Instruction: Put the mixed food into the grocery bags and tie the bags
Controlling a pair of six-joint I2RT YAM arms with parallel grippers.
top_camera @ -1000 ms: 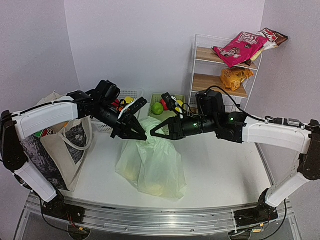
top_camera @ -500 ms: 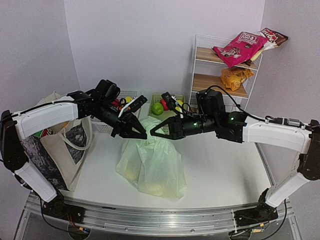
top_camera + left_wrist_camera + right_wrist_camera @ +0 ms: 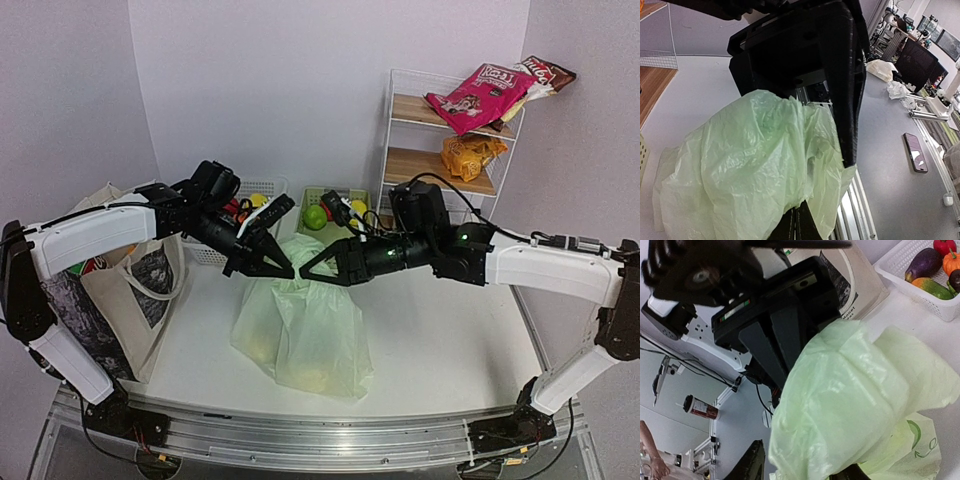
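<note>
Parted since the earlier frame, the right gripper is spread around the bunched top of the plastic bag, where the left gripper is clamped shut; the bag is seated on the counter.

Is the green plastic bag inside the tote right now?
No, the plastic bag sits on the table, beside the tote and apart from it.
</note>
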